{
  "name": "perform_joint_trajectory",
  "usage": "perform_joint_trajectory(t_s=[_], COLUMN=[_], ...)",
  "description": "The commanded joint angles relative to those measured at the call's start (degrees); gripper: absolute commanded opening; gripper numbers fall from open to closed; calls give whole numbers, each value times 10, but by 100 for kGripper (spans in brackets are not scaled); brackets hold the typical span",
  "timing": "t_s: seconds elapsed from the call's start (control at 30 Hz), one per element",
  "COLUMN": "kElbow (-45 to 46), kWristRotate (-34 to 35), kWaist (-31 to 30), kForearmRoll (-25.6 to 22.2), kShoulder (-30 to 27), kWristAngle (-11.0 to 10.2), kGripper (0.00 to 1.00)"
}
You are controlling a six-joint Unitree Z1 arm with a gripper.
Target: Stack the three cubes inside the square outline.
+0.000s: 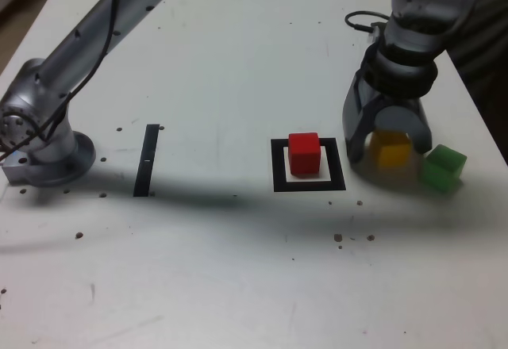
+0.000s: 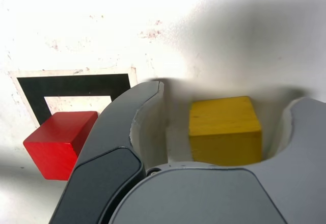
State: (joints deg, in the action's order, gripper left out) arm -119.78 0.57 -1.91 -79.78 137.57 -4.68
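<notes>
The red cube sits inside the square outline. To the exterior view's right of the outline, my gripper is lowered over the yellow cube, one jaw on each side. The wrist view shows a gap between the cube and each jaw, so the gripper is open. The green cube rests on the table just to the exterior view's right of the gripper, close to its outer finger.
A narrow black strip lies on the white table towards the exterior view's left. The arm's base stands at the far left edge. A black cable loops behind the gripper. Small dark specks dot the tabletop.
</notes>
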Motion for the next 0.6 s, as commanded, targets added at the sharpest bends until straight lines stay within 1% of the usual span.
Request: perform_joint_trajectory(t_s=[0.0, 0.07, 0.4, 0.57], kElbow=[-2, -2, 1, 12], kWristRotate=[-2, -4, -4, -5], kWaist=[1, 1, 1, 0], kForearmRoll=[2, 3, 2, 0], kShoulder=[2, 2, -3, -20], kWristAngle=[-3, -3, -3, -9], kGripper=[36, 34, 34, 34])
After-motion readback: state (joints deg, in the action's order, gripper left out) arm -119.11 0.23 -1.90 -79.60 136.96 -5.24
